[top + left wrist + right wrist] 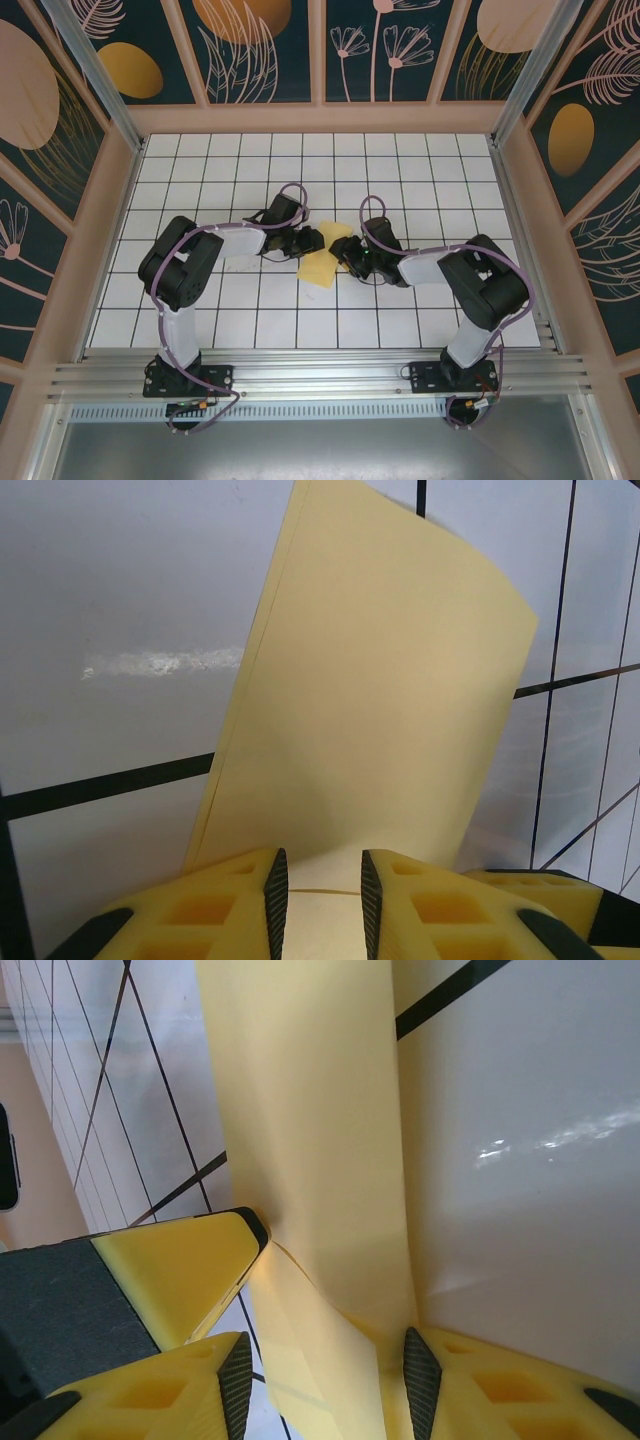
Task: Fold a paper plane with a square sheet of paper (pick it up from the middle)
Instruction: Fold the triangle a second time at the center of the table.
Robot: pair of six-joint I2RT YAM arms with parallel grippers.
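The yellow square sheet of paper (322, 262) lies mid-table between both grippers, folded over into two layers and partly lifted off the tiles. It is a folded sheet here, not a pointed paper plane. In the left wrist view the paper (380, 700) runs away from my left gripper (323, 875), whose jaws stand apart with the paper's near edge lying in the gap. My right gripper (325, 1360) is partly open, and a raised fold of paper (300, 1110) passes between its jaws. A left finger (180, 1270) touches that fold. From above, the left gripper (308, 242) and right gripper (345, 255) almost meet.
The white grid-tiled table (400, 170) is ringed by wooden posts and patterned walls. An aluminium rail (320, 375) with both arm bases runs along the near edge. The bent arms (185, 265) flank the paper on both sides.
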